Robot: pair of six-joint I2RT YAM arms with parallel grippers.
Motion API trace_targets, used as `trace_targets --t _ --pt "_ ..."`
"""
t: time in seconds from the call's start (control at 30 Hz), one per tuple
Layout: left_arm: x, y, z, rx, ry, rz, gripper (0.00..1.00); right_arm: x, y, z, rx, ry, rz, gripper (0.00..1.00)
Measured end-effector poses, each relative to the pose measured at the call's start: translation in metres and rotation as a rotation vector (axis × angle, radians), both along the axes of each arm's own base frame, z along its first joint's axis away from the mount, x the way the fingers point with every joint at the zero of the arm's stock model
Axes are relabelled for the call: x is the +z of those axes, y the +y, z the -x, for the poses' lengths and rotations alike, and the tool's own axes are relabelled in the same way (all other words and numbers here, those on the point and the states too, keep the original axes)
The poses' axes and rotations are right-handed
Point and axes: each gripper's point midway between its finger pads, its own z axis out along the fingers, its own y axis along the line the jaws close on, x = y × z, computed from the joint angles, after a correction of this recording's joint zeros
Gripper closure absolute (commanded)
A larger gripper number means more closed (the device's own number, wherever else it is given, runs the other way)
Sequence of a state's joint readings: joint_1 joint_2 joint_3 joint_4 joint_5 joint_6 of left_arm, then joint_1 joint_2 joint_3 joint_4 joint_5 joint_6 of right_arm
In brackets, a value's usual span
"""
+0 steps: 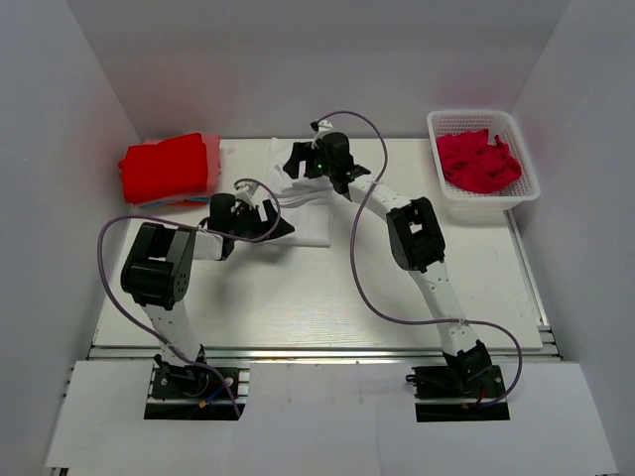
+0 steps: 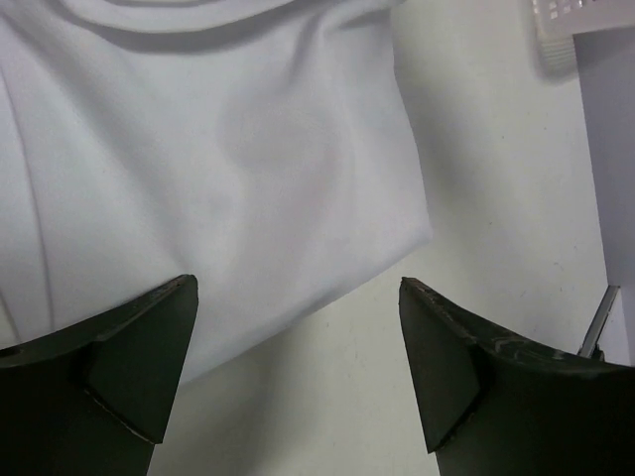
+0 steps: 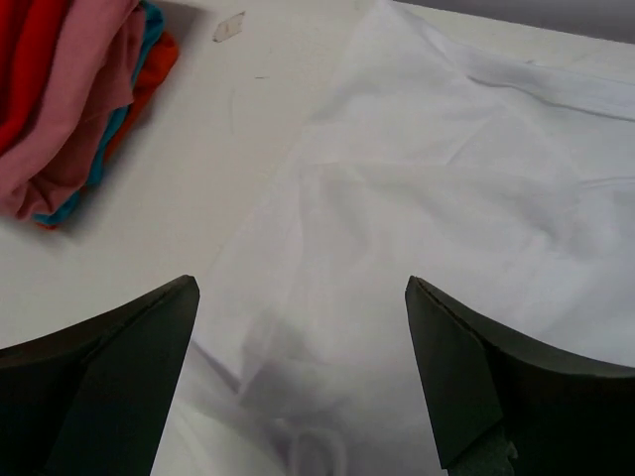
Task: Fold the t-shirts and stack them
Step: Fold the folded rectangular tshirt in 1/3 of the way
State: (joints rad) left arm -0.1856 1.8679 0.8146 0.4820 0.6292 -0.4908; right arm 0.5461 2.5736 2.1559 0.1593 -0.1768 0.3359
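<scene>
We find both arms at the thin white cloth t-shirt (image 1: 310, 226), which looks partly folded. The left end effector (image 1: 266, 220) sits at that shirt's near-left edge, jaws spread wide and holding nothing. From its wrist we see a rounded corner of the shirt (image 2: 198, 178) lying under the gap. The right end effector (image 1: 303, 159) hangs over the shirt's far edge, equally wide and equally empty, with rumpled layers (image 3: 446, 198) below it.

Our worry is the cloth itself. It is thin and white on a pale surface, so an edge is hard to pick out. A pinch may take only the top layer or several at once, and either way the fold would drag crooked. If one arm lifts ahead of the other, we judge the shirt could skew or slide towards the folded stack of red and pink cloth t-shirts (image 1: 166, 167) near its left side.

Well to the right of the white shirt, a white plastic lattice basket (image 1: 523, 183) holds crumpled crimson-pink cloth t-shirts (image 1: 476, 162). The pale tabletop (image 1: 298, 297) under the shirt is smooth and matt, closed in by plain white walls (image 1: 60, 119) behind it and on both sides.
</scene>
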Motion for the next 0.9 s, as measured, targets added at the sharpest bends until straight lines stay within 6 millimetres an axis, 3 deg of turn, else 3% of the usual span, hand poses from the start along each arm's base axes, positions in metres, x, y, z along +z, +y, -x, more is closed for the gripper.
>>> trace_targets --t 0.17,0.27,0.37,0.47,0.57,0.67,0.9 --pt "0.004 0.005 0.012 0.002 0.014 -0.033 0.07 -0.016 -0.027 -0.01 -0.012 0.006 0.045 0.1" --pt "0.01 0.007 0.019 -0.005 0.005 -0.048 0.05 -0.018 -0.043 0.007 0.063 -0.042 0.177 0.1" --pt "0.023 0.007 0.027 -0.008 -0.026 -0.065 0.04 0.005 -0.045 0.032 0.175 -0.143 0.301 0.1" --pt "0.036 0.009 0.033 -0.006 -0.074 -0.073 0.03 0.041 -0.032 0.053 0.272 -0.303 0.394 0.1" --pt "0.042 0.01 0.033 -0.004 -0.105 -0.082 0.03 0.063 -0.015 0.068 0.351 -0.438 0.469 0.1" --pt "0.043 0.009 0.031 -0.012 -0.13 -0.093 0.03 0.057 -0.004 0.081 0.419 -0.491 0.537 0.1" --pt "0.033 0.0 0.029 -0.072 -0.204 -0.083 0.03 0.014 -0.001 0.099 0.531 -0.511 0.717 0.1"
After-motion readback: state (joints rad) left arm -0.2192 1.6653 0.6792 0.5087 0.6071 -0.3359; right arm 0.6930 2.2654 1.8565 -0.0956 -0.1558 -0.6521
